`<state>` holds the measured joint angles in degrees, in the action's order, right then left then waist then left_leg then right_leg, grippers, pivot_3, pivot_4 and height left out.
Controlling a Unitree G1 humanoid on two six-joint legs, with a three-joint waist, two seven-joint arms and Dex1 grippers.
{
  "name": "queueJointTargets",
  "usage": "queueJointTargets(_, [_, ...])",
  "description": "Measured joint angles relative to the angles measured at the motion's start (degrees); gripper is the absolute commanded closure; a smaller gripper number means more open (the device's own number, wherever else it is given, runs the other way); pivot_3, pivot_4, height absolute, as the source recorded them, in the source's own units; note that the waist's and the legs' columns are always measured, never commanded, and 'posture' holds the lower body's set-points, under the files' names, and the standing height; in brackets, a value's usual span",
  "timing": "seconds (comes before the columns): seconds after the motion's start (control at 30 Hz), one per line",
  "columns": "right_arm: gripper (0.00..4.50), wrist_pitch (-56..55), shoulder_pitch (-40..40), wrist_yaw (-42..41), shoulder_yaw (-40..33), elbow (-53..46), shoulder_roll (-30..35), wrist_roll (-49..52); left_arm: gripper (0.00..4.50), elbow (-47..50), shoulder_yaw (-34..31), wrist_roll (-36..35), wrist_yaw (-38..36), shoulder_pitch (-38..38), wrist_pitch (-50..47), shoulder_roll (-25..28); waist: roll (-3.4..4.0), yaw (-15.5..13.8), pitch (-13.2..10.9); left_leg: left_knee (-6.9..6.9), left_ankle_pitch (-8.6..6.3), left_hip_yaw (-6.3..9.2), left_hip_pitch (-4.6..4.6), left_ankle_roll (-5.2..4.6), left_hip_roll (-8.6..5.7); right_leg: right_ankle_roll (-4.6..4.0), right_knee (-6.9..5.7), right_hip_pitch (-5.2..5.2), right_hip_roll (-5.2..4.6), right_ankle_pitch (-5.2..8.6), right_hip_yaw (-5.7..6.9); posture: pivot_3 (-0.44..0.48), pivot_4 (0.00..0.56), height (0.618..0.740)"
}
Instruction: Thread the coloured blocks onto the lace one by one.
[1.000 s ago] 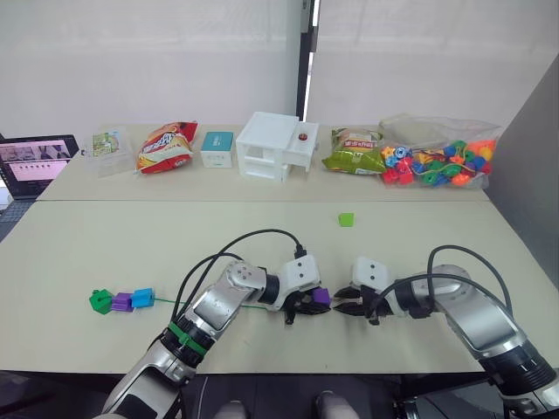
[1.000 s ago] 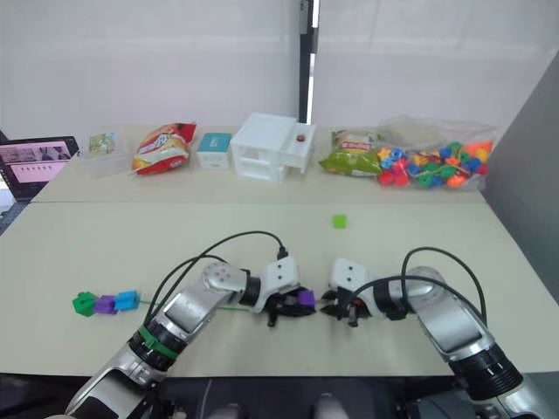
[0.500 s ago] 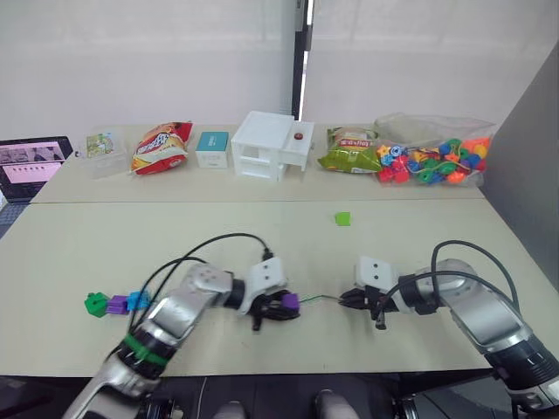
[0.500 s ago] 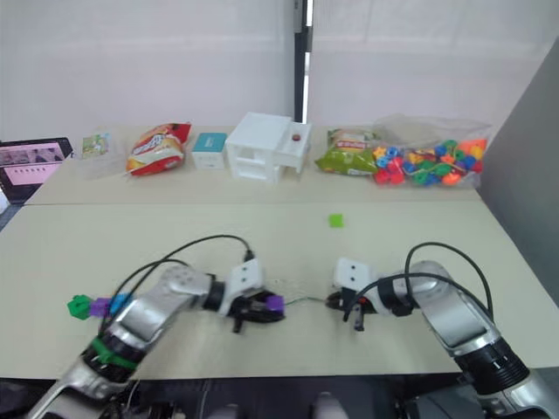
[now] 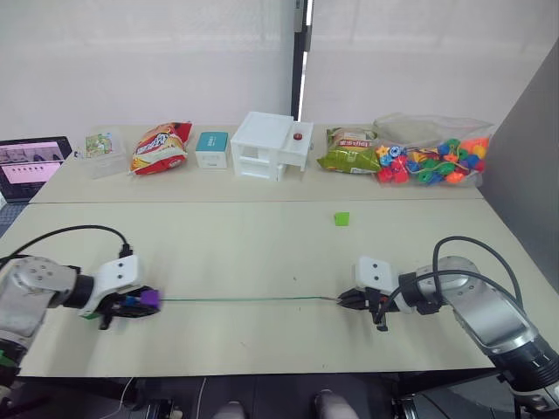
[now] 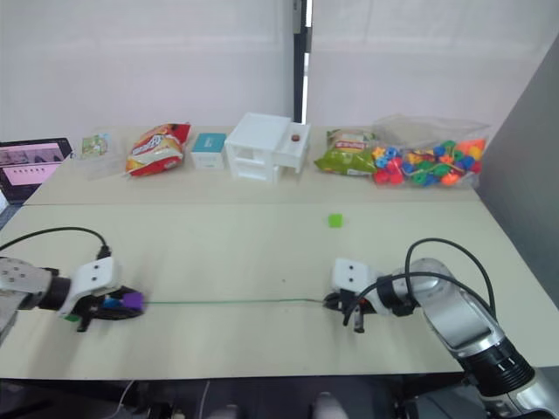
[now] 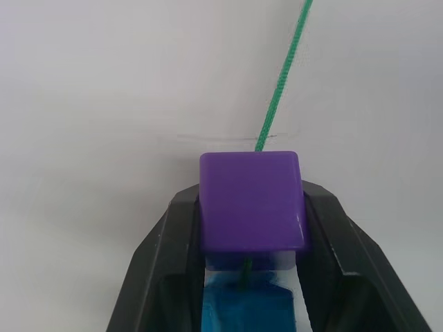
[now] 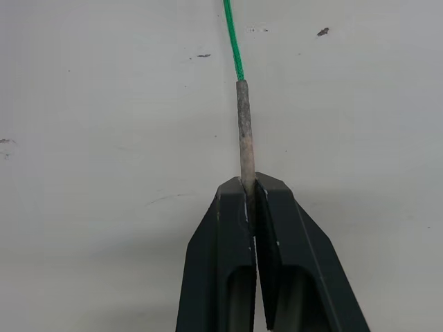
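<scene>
The green lace (image 5: pixel 244 300) lies stretched straight across the near table between my two grippers. My left gripper (image 5: pixel 131 303) at the near left is shut on a purple block (image 7: pixel 252 207) that sits on the lace, with a blue block (image 7: pixel 241 310) right behind it on the same cord. My right gripper (image 5: pixel 348 299) is shut on the lace's stiff grey tip (image 8: pixel 245 131). A light green block (image 5: pixel 341 218) lies loose on the table, beyond the lace and right of centre.
Along the back edge stand a laptop (image 5: pixel 33 161), snack bags (image 5: pixel 158 147), a teal box (image 5: pixel 210 148), a white drawer cabinet (image 5: pixel 272 145), a green snack bag (image 5: pixel 351 159) and a bag of mixed beads (image 5: pixel 432 162). A grey wall (image 5: pixel 524 175) borders the right side.
My left gripper has slid the purple block far to the left along the lace, up to the blue block. The lace is now taut and straight. The right gripper has stayed put.
</scene>
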<state>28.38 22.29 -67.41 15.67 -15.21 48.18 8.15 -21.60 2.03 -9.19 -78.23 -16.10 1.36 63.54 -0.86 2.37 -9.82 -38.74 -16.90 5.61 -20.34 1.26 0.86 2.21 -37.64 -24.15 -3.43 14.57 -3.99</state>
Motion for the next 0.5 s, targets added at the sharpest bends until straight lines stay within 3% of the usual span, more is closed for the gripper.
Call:
queueJointTargets(0.13, [4.50, -0.05, 1.47, -0.05, 0.61, 0.23, -1.00, -0.04, 3.30, 1.90, -0.55, -0.17, -0.06, -0.04, -2.44, -1.09, -0.01, -0.05, 0.00, -0.03, 0.00, 0.01, -0.03, 0.00, 0.00, 0.00, -0.01, 0.00, 0.00, 0.00, 0.00, 0.000, 0.150, 0.740])
queueJointTargets(0.2, [4.50, -0.04, 1.69, -0.10, 0.80, 0.34, -1.22, -0.04, 2.23, 3.54, -0.93, -1.30, -0.25, 0.27, -4.35, -1.52, -0.01, -0.04, 0.00, -0.03, 0.00, 0.01, -0.06, 0.00, 0.00, 0.00, -0.01, -0.01, 0.00, 0.00, 0.00, 0.000, 0.150, 0.740])
queueJointTargets(0.4, [4.50, 1.09, 1.92, -0.42, 1.54, 0.29, -1.52, -0.03, 0.26, 12.49, -2.46, -6.96, -3.48, 0.11, -14.69, -0.33, -0.04, 0.13, -0.02, -0.02, 0.00, 0.03, -0.13, 0.00, 0.00, 0.00, -0.04, -0.11, 0.01, 0.00, 0.01, 0.000, 0.150, 0.740])
queueJointTargets(0.5, [4.50, 2.64, 2.19, -0.37, 1.80, -0.51, -1.67, -0.04, 0.26, 16.93, -2.62, -9.01, -3.59, -1.62, -19.30, -0.62, -0.05, 0.15, -0.03, -0.04, 0.00, 0.04, -0.14, 0.00, 0.01, 0.00, -0.04, -0.10, 0.02, 0.00, 0.02, 0.000, 0.150, 0.740])
